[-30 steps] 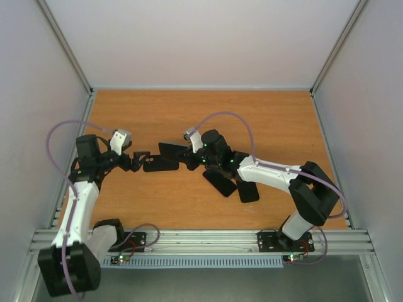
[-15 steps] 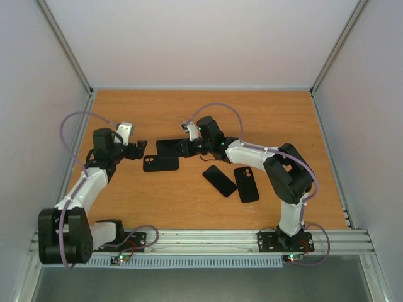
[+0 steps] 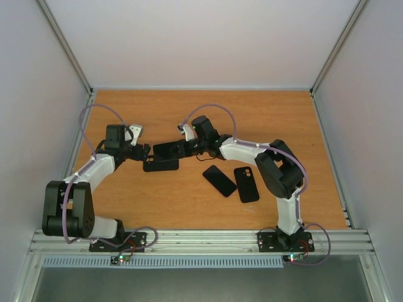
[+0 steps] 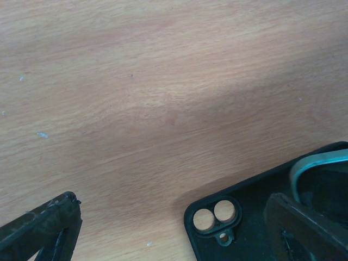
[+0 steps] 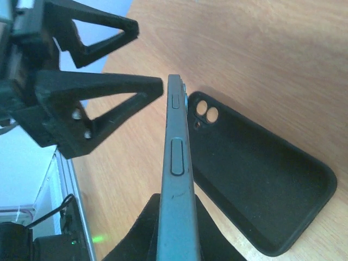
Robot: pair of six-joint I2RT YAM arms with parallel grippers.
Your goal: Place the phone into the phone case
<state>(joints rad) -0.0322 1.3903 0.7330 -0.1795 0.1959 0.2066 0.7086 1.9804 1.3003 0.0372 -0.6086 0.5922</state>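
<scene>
An empty black phone case [image 3: 161, 165] lies flat on the wooden table, its camera holes [image 4: 214, 212] toward the left. My right gripper [image 3: 184, 147] is shut on a dark blue-grey phone [image 3: 167, 150] and holds it tilted, broad face up, just above the case's far side. In the right wrist view the phone [image 5: 176, 179] stands edge-on beside the case [image 5: 261, 185]. My left gripper [image 3: 143, 153] is open at the case's left end, and one of its fingers [image 4: 310, 234] hangs over the case [image 4: 244, 234]. The phone's edge [image 4: 321, 162] shows there too.
A second black phone [image 3: 219, 180] and a second black case [image 3: 246, 184] lie to the right of the middle. The left gripper's fingers [image 5: 98, 109] sit close to the left of the held phone. White walls enclose the table [image 3: 189, 207].
Both arms have swung their elbows toward the back. The left gripper backed off the case's left end and has come in again. The phone stays held over the case, shifted slightly left.
</scene>
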